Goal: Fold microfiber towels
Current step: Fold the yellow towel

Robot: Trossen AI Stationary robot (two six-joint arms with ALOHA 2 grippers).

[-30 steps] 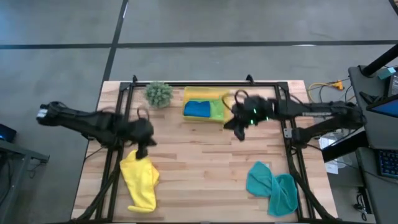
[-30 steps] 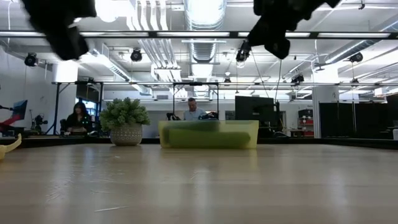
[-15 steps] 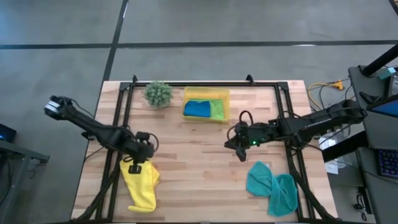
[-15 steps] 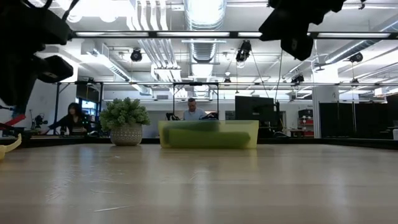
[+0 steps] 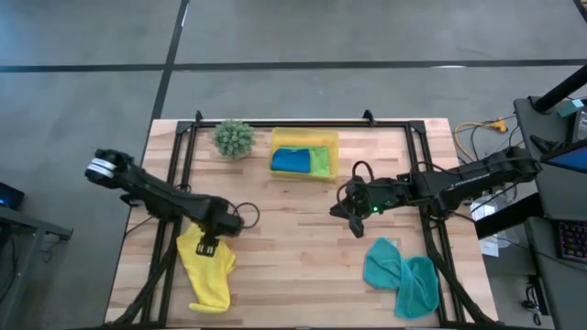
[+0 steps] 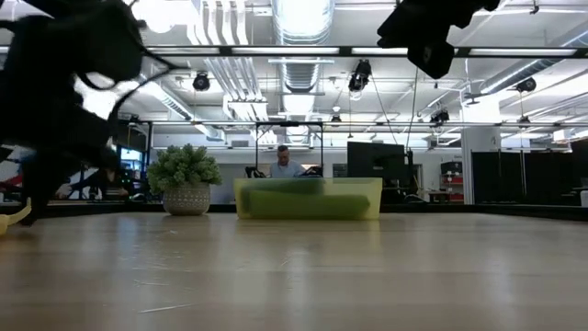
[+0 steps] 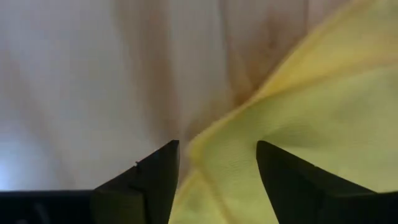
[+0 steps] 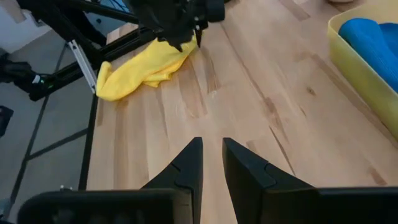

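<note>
Yellow microfiber towel (image 5: 207, 267) lies beneath the left end effector (image 5: 207, 246), fingers spread, gripping nothing; right end effector (image 5: 354, 223) hovers nearly closed, empty.

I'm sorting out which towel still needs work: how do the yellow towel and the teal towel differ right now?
The yellow towel lies at the table's left front, stretched long and narrow; the teal towel lies at the right front, bunched into two lumps. The left gripper, jaws open, sits right at the yellow towel's upper edge; the right gripper hangs clear of the teal one. Both are unfolded, outside the yellow tray.
</note>
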